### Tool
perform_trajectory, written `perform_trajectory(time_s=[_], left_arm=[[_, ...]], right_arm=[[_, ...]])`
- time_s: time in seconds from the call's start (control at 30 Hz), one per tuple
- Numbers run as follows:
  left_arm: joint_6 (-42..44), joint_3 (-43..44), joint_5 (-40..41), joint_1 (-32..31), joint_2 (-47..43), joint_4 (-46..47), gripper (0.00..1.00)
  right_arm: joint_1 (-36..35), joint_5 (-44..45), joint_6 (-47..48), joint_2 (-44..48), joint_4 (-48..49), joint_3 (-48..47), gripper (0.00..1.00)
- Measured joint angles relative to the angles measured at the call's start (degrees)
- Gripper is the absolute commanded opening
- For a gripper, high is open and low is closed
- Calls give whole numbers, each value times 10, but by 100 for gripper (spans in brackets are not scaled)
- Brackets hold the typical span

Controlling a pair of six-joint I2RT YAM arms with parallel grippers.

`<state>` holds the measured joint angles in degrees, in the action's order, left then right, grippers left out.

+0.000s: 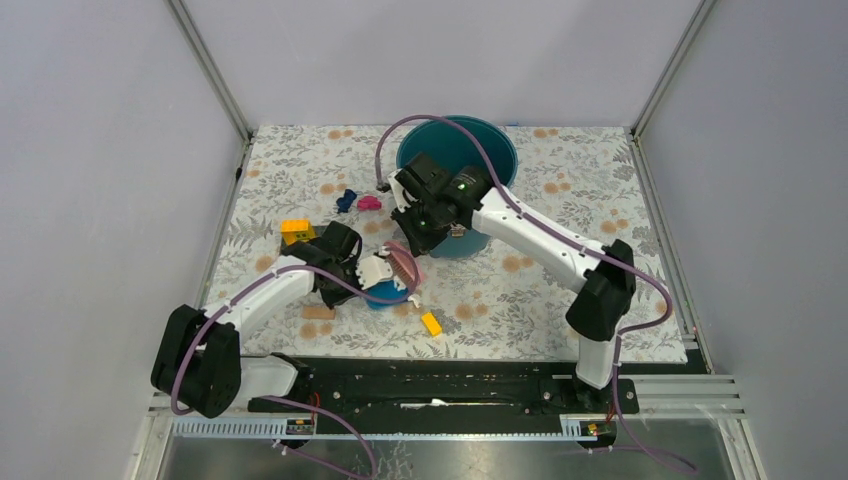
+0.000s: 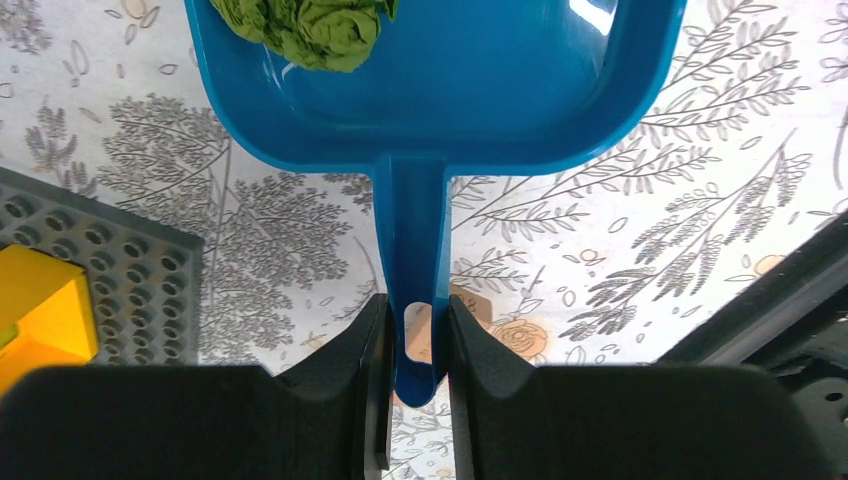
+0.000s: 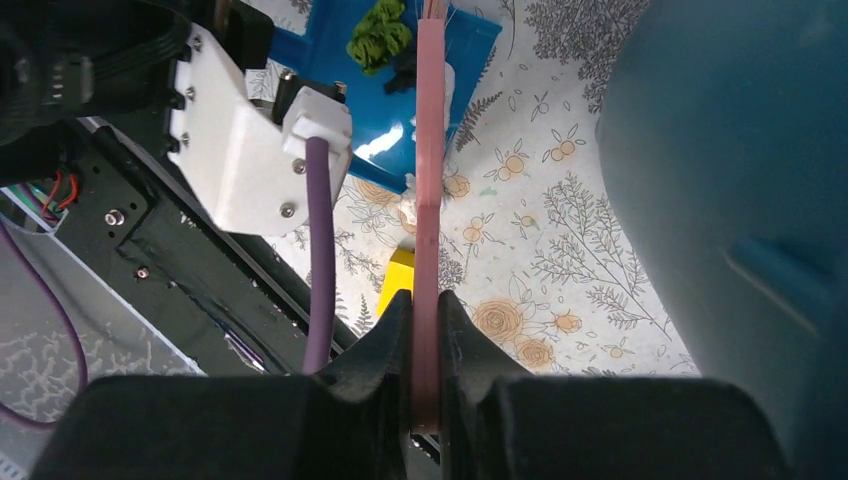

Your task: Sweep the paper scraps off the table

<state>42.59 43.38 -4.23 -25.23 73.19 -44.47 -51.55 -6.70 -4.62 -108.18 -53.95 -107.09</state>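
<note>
My left gripper (image 2: 417, 340) is shut on the handle of a blue dustpan (image 2: 440, 90) that rests on the floral table (image 2: 640, 200). A green paper wad (image 2: 310, 25) lies in the pan. In the top view the left gripper (image 1: 352, 268) is at the table's middle left, with the dustpan (image 1: 384, 297) by it. My right gripper (image 3: 426, 320) is shut on a pink brush (image 3: 428, 180), whose head reaches the pan (image 3: 395, 110), where the green wad (image 3: 380, 35) lies. A white scrap (image 3: 411, 188) lies beside the pan's edge. Dark blue (image 1: 346, 200) and magenta (image 1: 369, 203) scraps lie farther back.
A teal bucket (image 1: 458, 150) stands at the back, close behind the right gripper (image 1: 422, 232). A yellow brick (image 1: 296, 231) sits on a grey studded plate (image 2: 110, 270) left of the pan. Another yellow brick (image 1: 431, 323) and a tan block (image 1: 318, 312) lie near the front edge.
</note>
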Motion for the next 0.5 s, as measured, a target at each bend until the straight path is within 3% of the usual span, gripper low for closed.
perform_trajectory(time_s=[0.27,0.5], left_arm=[[-34,-14,-44,0,-11,9,0],[-17,-3,-14,1,-19,-18,0]], right_arm=[[0,-2,22,32,0,-23,0],[0,40,50,46,-9,2,0]])
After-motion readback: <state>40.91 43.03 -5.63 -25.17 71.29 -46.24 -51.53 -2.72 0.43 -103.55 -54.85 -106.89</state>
